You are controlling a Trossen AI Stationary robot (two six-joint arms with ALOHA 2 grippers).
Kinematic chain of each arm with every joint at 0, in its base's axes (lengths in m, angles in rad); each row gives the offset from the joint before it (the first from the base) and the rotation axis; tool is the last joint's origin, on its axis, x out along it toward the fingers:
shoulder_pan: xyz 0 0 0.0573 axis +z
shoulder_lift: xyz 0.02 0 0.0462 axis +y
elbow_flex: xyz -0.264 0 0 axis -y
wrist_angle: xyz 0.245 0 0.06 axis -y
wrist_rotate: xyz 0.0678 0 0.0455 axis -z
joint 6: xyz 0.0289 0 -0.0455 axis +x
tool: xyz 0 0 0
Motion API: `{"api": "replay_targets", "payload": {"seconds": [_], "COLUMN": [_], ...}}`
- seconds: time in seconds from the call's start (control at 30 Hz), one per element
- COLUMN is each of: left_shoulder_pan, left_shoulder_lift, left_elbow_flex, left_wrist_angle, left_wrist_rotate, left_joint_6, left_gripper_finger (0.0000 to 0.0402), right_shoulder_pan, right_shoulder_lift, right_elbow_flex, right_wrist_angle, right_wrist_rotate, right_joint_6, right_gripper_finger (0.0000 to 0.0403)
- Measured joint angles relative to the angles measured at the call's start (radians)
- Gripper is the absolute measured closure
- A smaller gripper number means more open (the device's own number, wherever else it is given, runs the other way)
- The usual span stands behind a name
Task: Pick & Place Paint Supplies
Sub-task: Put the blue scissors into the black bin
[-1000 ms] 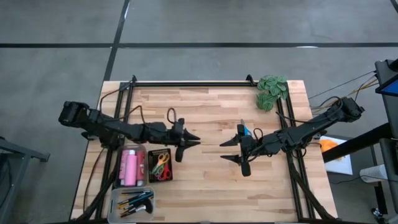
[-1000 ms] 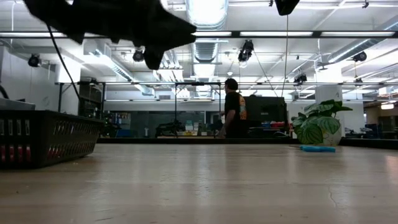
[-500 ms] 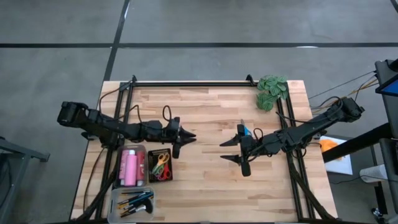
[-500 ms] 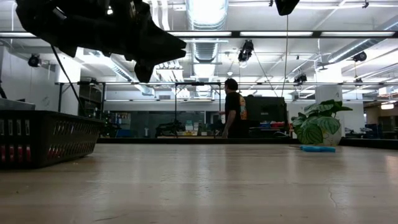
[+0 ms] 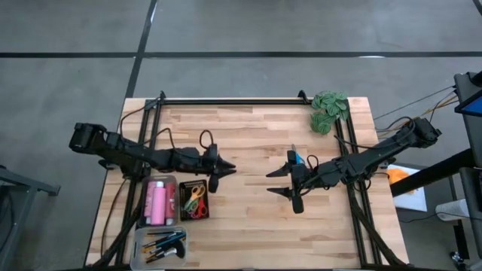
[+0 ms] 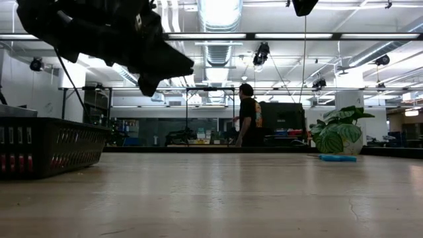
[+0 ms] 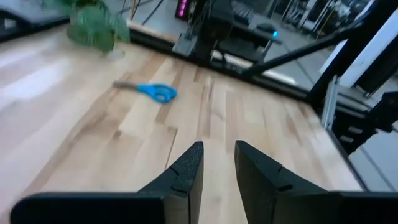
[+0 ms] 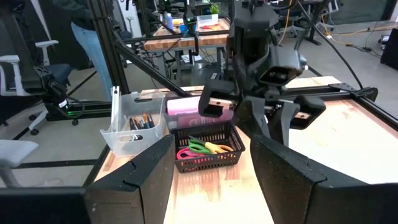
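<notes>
Blue-handled scissors (image 5: 295, 158) lie flat on the wooden table (image 5: 248, 128), beside my right arm; they also show in the left wrist view (image 7: 155, 91) and the low view (image 6: 337, 157). My left gripper (image 5: 230, 166) hovers over the table's middle left, open by a narrow gap (image 7: 217, 152) with nothing in it. My right gripper (image 5: 273, 182) hangs open at the middle right, facing the left one, its wide gap (image 8: 211, 155) bare. A black basket (image 5: 194, 199) holds several scissors, a clear tray (image 5: 158, 202) a pink bottle, another tray (image 5: 162, 242) brushes.
A green leafy clump (image 5: 329, 109) sits at the far right corner. Black frame rails (image 5: 226, 100) run along the far edge and both sides. In the low view the basket (image 6: 46, 145) stands at the left, and a person (image 6: 250, 122) stands in the room beyond.
My left gripper has drawn back toward the table's left edge and come down a little; its finger gap looks unchanged. My right arm has kept still, and the blue scissors lie where they were.
</notes>
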Motion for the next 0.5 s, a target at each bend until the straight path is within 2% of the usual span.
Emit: {"api": "replay_targets", "payload": {"seconds": [0.17, 0.5], "left_shoulder_pan": [0.000, 0.000], "left_shoulder_lift": [0.000, 0.000], "left_elbow_flex": [0.000, 0.000], "left_wrist_angle": [-0.044, -0.040], "left_wrist_rotate": [0.000, -0.029], "left_joint_6": [-0.056, -0.049], "left_gripper_finger": [0.0308, 0.0308], "right_shoulder_pan": [0.000, 0.000], "right_shoulder_lift": [0.000, 0.000], "right_elbow_flex": [0.000, 0.000], "right_wrist_angle": [0.000, 0.013], "right_wrist_rotate": [0.000, 0.000], "right_joint_6": [0.000, 0.024], "right_gripper_finger": [0.0194, 0.0194]}}
